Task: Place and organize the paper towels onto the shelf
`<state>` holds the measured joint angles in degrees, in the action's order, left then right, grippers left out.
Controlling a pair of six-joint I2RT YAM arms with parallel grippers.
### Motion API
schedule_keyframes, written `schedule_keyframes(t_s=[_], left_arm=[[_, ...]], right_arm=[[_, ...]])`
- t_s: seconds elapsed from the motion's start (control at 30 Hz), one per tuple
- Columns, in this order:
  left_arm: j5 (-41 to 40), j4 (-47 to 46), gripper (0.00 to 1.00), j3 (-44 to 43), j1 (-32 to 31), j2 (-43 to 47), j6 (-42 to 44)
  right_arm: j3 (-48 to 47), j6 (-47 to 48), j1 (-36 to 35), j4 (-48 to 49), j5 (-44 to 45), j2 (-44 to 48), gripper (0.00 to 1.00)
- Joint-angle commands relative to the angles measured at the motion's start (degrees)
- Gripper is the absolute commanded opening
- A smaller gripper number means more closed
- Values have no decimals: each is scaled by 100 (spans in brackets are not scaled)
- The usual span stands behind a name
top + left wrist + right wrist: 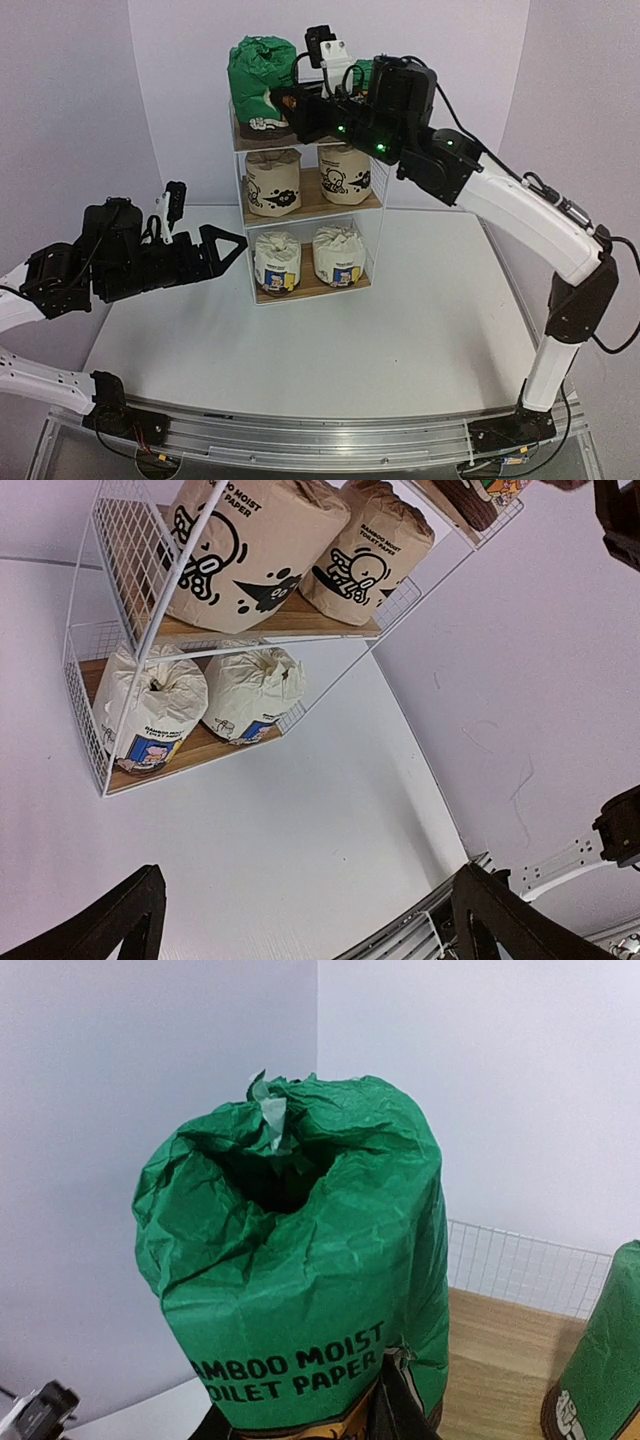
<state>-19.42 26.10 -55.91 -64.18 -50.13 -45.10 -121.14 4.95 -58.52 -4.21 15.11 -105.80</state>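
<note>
Six wrapped rolls on the shelf (310,290), two to each wooden board.

Top board: left green roll (260,70) upright with its gathered top upward, and right green roll (362,72) beside it, mostly hidden behind the right arm in the overhead view.

Middle board: left beige roll (273,182) and right beige roll (345,175), upright and side by side, black prints facing out.

Bottom board: left white roll (277,262) and right white roll (337,255), side by side, gathered tops up, blue-yellow labels facing forward.

Right gripper (290,105) extended over the top board and clenched on the lower part of the left green roll. Dark fingers (400,1415) just visible at the roll's base in the wrist view.

Left gripper (238,245) released, jaws spread wide, grasping nothing. Hovering above the white table (400,320) just left of the shelf, about level with the bottom two boards, pointed toward the mesh side. Near the frame; contact impossible to tell from overhead.
</note>
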Motion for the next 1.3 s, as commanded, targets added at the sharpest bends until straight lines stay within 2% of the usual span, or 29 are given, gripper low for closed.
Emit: schedule_keyframes(t_s=[0.0,0.2,0.33,0.63,0.8,1.07,1.27], left_arm=[[-210,132,100,108,11,193,-151],[-285,165,100,229,12,336,-252],[-307,151,100,320,11,393,-307],[-371,173,100,319,11,359,-308],[-390,209,100,368,10,366,-363],[-405,151,100,498,12,435,-403],[-375,164,100,547,13,480,-442]], right_arm=[[-832,441,-104,1203,1403,-655,0],[-1786,951,-184,1580,2259,-1604,0],[-2077,1343,-223,1880,2600,-1977,0],[-2269,1291,-238,2029,2955,-2433,1],[-2111,1144,-344,2029,3010,-2462,11],[-1946,1245,-669,2002,3258,-2433,48],[-1894,1396,-838,2003,3401,-2365,64]])
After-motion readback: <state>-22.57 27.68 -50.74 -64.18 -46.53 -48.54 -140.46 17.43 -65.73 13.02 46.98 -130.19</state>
